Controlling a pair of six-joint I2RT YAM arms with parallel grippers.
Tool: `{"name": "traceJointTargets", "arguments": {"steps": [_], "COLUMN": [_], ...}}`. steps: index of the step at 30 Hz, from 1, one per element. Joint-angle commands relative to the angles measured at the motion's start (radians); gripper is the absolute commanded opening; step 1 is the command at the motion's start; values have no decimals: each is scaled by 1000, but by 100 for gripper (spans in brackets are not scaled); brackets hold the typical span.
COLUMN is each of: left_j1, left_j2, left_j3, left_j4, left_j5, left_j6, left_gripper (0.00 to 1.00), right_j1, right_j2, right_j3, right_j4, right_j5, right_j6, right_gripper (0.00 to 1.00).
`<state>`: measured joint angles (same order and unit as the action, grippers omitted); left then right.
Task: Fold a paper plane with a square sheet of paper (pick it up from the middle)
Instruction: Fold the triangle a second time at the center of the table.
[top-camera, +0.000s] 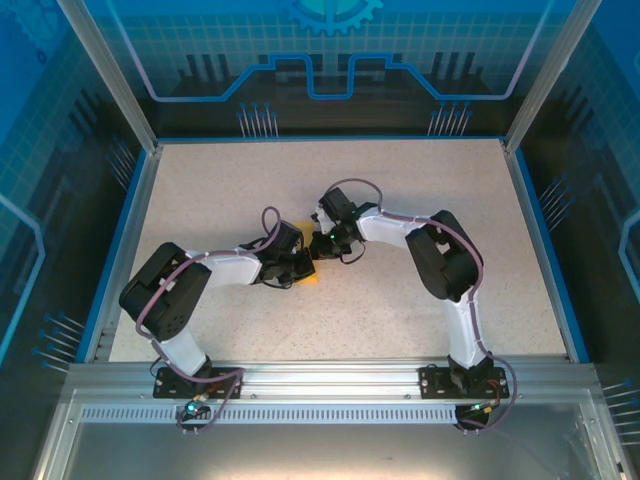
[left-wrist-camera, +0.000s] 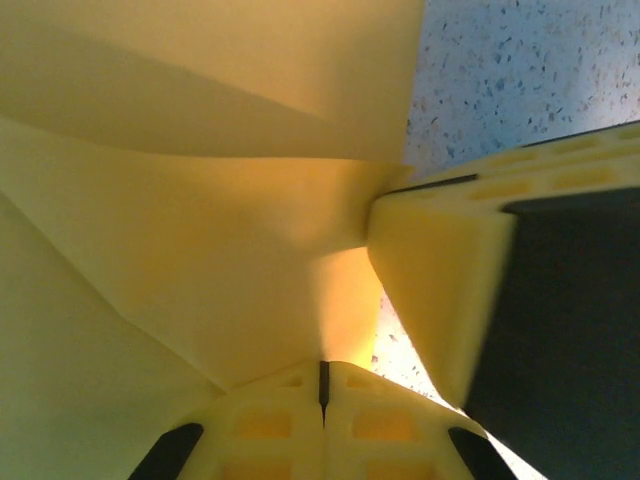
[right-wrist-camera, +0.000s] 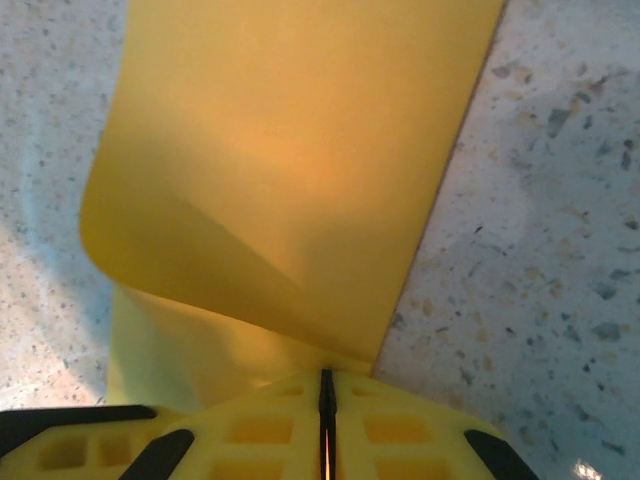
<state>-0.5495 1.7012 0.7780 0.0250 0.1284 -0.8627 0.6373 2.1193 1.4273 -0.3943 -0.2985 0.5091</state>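
Now both arms meet near the middle of the counter (top-camera: 420, 200), over the square sheet of paper (right-wrist-camera: 290, 150), which curls up in soft folds rather than lying flat. The left pincer (left-wrist-camera: 323, 378) is clamped tight on a fold of the sheet. The right pincer (right-wrist-camera: 325, 385) is likewise closed on the sheet's edge, just beside the other.

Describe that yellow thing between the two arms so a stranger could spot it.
Find the blue-edged speckled table, then its middle, where the left arm and right arm meet. There, pinched in both shut jaws, is the sheet of paper: thin, plain orange-yellow, curled and creased, the one bright colour on the table.
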Motion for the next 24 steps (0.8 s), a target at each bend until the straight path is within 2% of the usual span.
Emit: {"name": "traceJointTargets", "arguments": {"steps": [1, 9, 24], "left_j1": [6, 37, 66], "left_j2": [19, -51, 57], "left_j3": [-2, 51, 54], "left_j4": [-28, -47, -46], "left_j5": [7, 27, -10], "left_j6": [-1, 16, 34], "left_gripper": [2, 11, 9], "right_j1": [18, 19, 17], "right_j2": [30, 36, 49], "right_j3": [29, 4, -1], "right_j4": [-40, -87, -113], "right_j5": [6, 69, 100], "right_j6": [4, -12, -18], "right_gripper": [10, 10, 9]}}
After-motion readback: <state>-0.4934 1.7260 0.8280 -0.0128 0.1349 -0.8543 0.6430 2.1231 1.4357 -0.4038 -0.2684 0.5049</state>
